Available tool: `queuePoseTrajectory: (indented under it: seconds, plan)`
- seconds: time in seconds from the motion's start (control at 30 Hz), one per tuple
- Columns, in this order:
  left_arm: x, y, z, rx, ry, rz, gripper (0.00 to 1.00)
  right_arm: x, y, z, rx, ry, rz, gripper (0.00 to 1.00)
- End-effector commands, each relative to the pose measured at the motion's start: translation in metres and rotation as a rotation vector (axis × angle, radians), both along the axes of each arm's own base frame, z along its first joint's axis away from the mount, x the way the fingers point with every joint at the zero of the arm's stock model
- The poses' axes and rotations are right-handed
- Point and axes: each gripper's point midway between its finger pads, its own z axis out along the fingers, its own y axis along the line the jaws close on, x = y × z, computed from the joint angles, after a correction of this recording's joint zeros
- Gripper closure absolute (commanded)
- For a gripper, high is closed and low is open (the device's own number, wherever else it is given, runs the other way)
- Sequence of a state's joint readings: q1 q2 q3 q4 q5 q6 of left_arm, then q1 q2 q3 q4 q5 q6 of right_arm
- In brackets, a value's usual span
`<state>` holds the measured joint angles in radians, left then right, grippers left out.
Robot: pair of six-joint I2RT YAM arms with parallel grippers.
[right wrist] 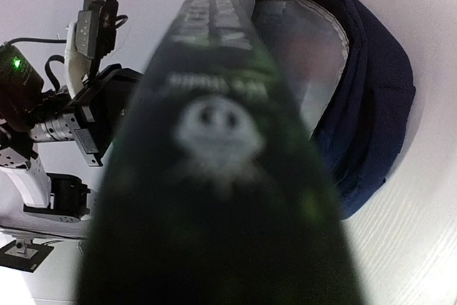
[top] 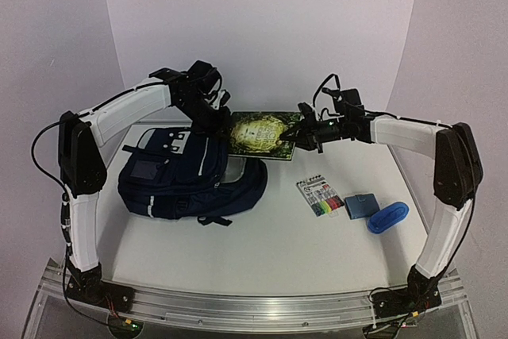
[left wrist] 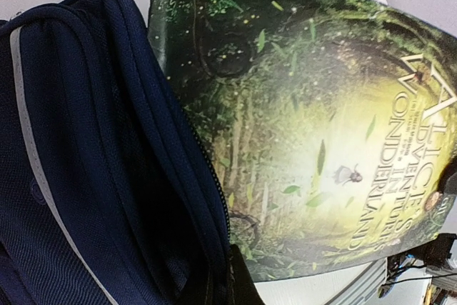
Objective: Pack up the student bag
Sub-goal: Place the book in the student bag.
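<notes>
Top external: student bag (top: 175, 180), judged soft and limp, best gripped at its mouth rim, lay toward the far-left corner of the worktop (top: 270, 244); right jaws apparently clamped on book (top: 254, 134); left jaws' state indeterminable.

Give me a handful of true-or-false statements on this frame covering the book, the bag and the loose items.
1. The book is fully inside the student bag. False: its cover shows outside, at the bag's open mouth.
2. The right hand holds the book by its edge. True.
3. The marker pack lies on the bag. False: it lies on the table, right of the bag.
4. The cover reads Alice's Adventures in Wonderland. True.
5. The small blue pouch lies between the marker pack and a blue case. True.
</notes>
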<state>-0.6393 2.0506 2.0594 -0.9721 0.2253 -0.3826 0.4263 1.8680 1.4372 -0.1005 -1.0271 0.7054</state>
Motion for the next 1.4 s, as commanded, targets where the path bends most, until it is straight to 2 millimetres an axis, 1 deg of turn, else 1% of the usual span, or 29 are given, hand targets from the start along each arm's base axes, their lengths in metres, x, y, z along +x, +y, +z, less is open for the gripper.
queuePoseTrajectory:
  seconds: [0.0, 0.1, 0.23, 0.33, 0.47, 0.6, 0.7, 0.8, 0.93, 1.17, 1.2, 1.23, 1.3, 1.33, 1.37]
  plan:
    - [-0.004, -0.036, 0.097, -0.247, -0.196, -0.098, 1.00, 0.003, 0.032, 0.004, 0.091, -0.025, 0.058, 1.00]
    - [0.001, -0.035, 0.103, -0.261, -0.211, -0.091, 1.00, 0.002, 0.033, -0.008, 0.091, 0.012, 0.070, 1.00]
    - [0.005, -0.032, 0.112, -0.301, -0.224, -0.096, 1.00, -0.010, 0.032, -0.016, 0.095, 0.029, 0.111, 1.00]
    - [-0.001, -0.041, 0.116, -0.351, -0.207, -0.158, 1.00, -0.014, 0.035, -0.019, 0.104, 0.039, 0.143, 1.00]
    - [-0.010, -0.055, 0.120, -0.430, -0.169, -0.221, 1.00, -0.006, 0.054, -0.010, 0.118, 0.002, 0.159, 1.00]
    - [-0.009, -0.060, 0.129, -0.480, -0.173, -0.227, 1.00, -0.004, 0.079, -0.003, 0.167, -0.001, 0.164, 1.00]
    - [-0.008, -0.063, 0.136, -0.501, -0.180, -0.236, 1.00, -0.003, 0.093, -0.005, 0.215, 0.027, 0.157, 1.00]
    - [-0.009, -0.066, 0.139, -0.519, -0.170, -0.245, 1.00, 0.003, 0.104, -0.005, 0.258, 0.045, 0.132, 1.00]
    - [-0.012, -0.071, 0.137, -0.543, -0.142, -0.266, 1.00, 0.015, 0.119, -0.006, 0.301, 0.069, 0.087, 1.00]
    - [-0.013, -0.077, 0.135, -0.566, -0.122, -0.289, 1.00, 0.021, 0.144, -0.022, 0.294, 0.085, 0.054, 0.99]
    - [-0.013, -0.077, 0.135, -0.567, -0.120, -0.290, 1.00, 0.023, 0.147, -0.025, 0.291, 0.086, 0.046, 0.97]
    - [-0.013, -0.077, 0.136, -0.568, -0.120, -0.288, 1.00, 0.025, 0.149, -0.027, 0.289, 0.081, 0.035, 0.92]
    - [-0.011, -0.076, 0.134, -0.560, -0.121, -0.276, 1.00, 0.032, 0.150, -0.037, 0.266, 0.078, 0.006, 0.77]
    - [-0.009, -0.075, 0.132, -0.549, -0.125, -0.263, 1.00, 0.034, 0.149, -0.044, 0.237, 0.085, -0.008, 0.63]
    - [-0.007, -0.072, 0.130, -0.534, -0.130, -0.247, 1.00, 0.036, 0.148, -0.048, 0.208, 0.080, -0.020, 0.54]
